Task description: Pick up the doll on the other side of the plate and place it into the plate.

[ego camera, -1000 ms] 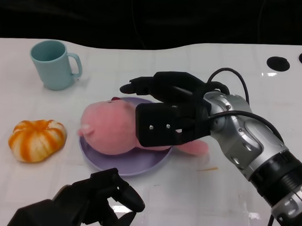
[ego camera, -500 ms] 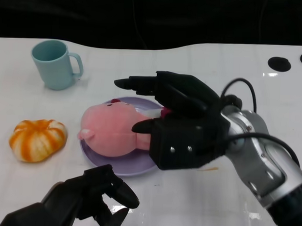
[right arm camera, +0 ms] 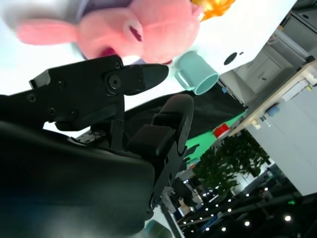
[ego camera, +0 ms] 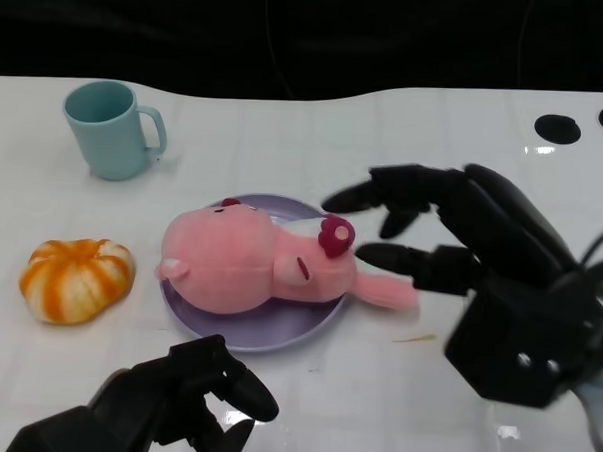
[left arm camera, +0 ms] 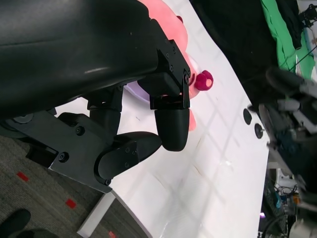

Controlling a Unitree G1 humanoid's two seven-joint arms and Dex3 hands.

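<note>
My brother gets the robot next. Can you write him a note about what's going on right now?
Right robot hand: fingers apart, holding nothing, beside the doll.
Left robot hand: curled in, holding nothing, at the near table edge.
The pink doll lies on the purple plate; one limb sticks out over the rim.
Done: doll placed and let go.
Left: probably just pulling the right robot hand away.

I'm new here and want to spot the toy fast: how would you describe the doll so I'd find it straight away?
Start at the white table and find the purple plate near its middle, between the orange pumpkin and the black right hand. The doll lies on that plate. It is the only soft pink thing there, with a dark red bow.
</note>
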